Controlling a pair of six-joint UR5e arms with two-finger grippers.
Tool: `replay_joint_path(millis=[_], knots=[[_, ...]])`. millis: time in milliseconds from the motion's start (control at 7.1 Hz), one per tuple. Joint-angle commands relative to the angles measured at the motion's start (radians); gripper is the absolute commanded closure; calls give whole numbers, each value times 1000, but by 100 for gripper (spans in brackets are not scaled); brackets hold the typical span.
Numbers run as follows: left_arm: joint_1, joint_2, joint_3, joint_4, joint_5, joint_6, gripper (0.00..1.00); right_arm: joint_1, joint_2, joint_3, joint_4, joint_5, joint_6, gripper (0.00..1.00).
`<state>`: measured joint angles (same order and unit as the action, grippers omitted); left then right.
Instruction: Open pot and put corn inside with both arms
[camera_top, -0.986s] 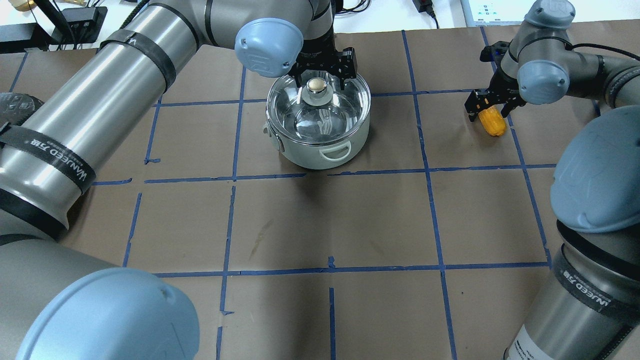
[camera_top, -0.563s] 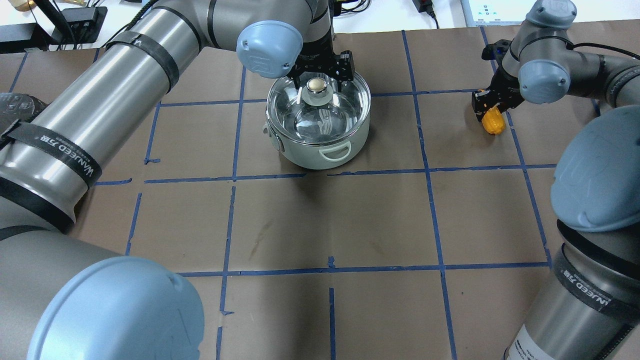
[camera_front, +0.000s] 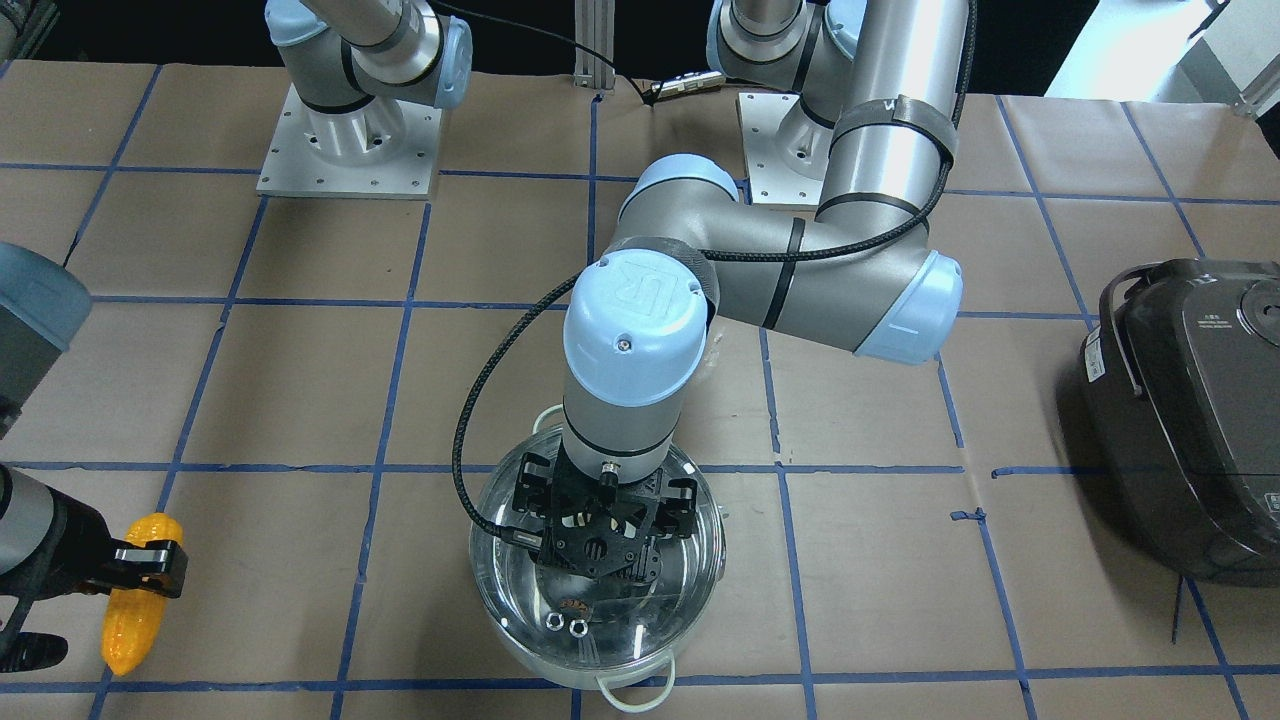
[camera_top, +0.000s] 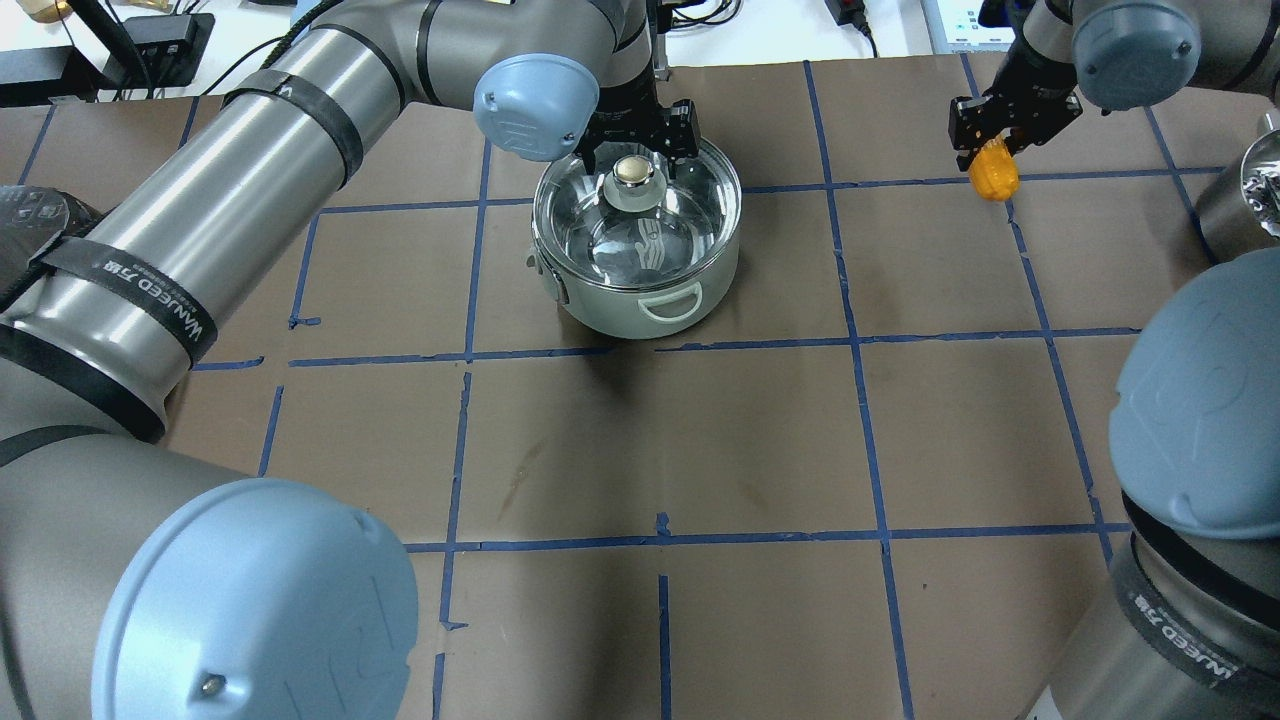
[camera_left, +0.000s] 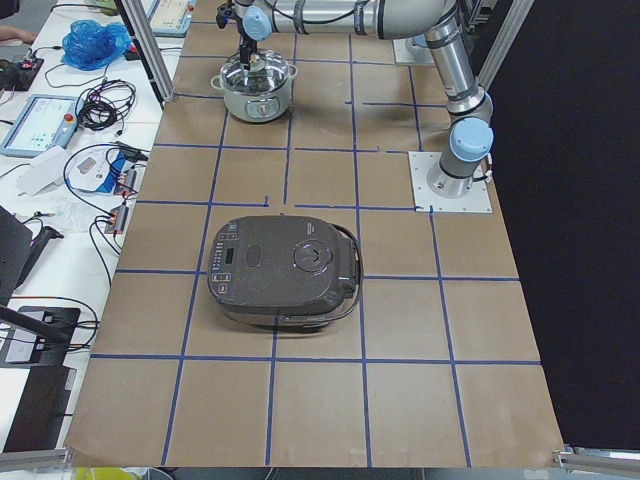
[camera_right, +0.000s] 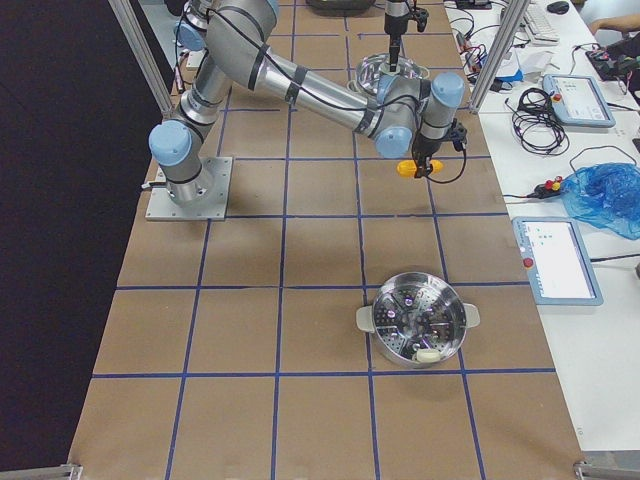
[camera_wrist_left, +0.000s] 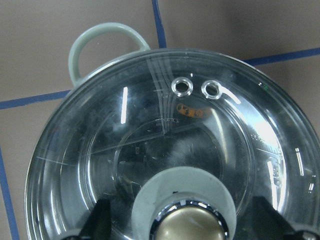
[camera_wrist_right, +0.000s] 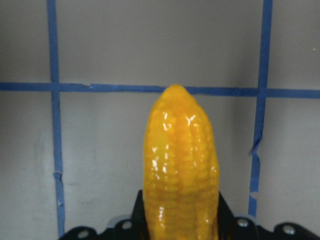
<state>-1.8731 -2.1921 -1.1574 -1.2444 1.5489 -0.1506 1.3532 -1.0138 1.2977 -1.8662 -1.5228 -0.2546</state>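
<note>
Up off the tabletop (camera_top: 700, 440) comes the corn (camera_top: 994, 176), farther back now, pinched tight in the right end effector (camera_top: 995, 150), well right of the pot (camera_top: 620, 305). Meanwhile the left end effector (camera_top: 633, 160) is spread wide around the knob (camera_top: 632, 171) of the seated lid (camera_top: 650, 240), not touching.

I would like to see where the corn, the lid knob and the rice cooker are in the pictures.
corn (camera_wrist_right: 181, 165): right wrist view, middle of the cob's kernelled side.
lid knob (camera_top: 630, 170): overhead view, its shiny top.
rice cooker (camera_left: 290, 265): exterior left view, centre of its dark lid.
</note>
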Motion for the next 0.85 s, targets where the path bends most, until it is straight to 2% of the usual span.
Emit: replay_joint_path(millis=[0, 141, 282, 423, 563, 704], knots=[[2, -5, 2, 8, 0, -1, 0, 37, -95, -3, 108, 1, 44, 91], [2, -3, -7, 8, 2, -3, 0, 47, -136, -1, 154, 4, 61, 91], [0, 8, -16, 8, 4, 0, 27, 67, -159, 5, 182, 4, 84, 91], [-3, 15, -13, -24, 48, -12, 79, 76, -170, 12, 180, 4, 86, 91], [-3, 29, -10, -71, 48, -14, 95, 78, -170, 14, 180, 4, 86, 91], [-3, 41, -5, -95, 46, -14, 98, 78, -170, 15, 180, 4, 86, 91]])
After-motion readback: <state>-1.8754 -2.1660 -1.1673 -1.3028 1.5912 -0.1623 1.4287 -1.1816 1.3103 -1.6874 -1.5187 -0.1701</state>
